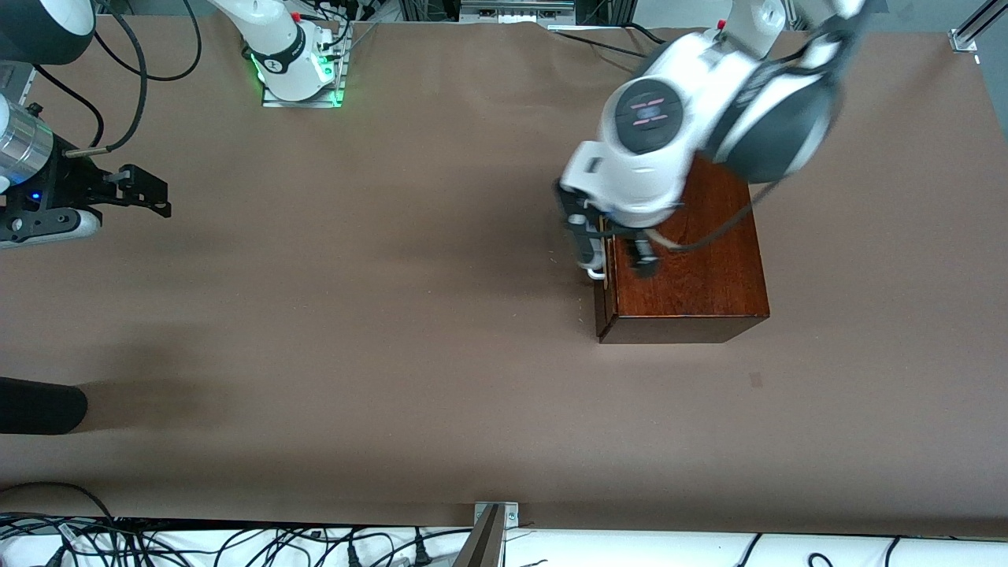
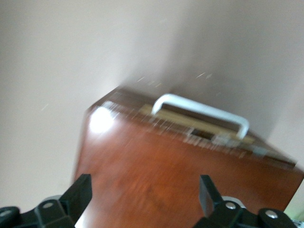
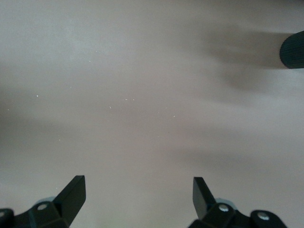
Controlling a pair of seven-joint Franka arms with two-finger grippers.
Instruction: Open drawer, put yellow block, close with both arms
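The mahogany box point(image 1: 693, 268) stands toward the left arm's end of the table. Its drawer front point(image 1: 603, 303) with the white bar handle point(image 1: 595, 272) faces the right arm's end and sits against the box. My left gripper point(image 1: 610, 248) is open and empty over the box's top edge above the handle. In the left wrist view the box top point(image 2: 156, 166) lies between the left gripper's point(image 2: 145, 194) spread fingers, with the handle point(image 2: 199, 111) farther off. My right gripper point(image 1: 153, 193) waits open and empty over bare table point(image 3: 137, 190). The yellow block is out of view.
A black rounded object point(image 1: 39, 405) lies at the table's edge on the right arm's end, nearer the front camera; it also shows in the right wrist view point(image 3: 292, 50). Brown table cover point(image 1: 378, 315) spreads between the arms. Cables hang along the front edge.
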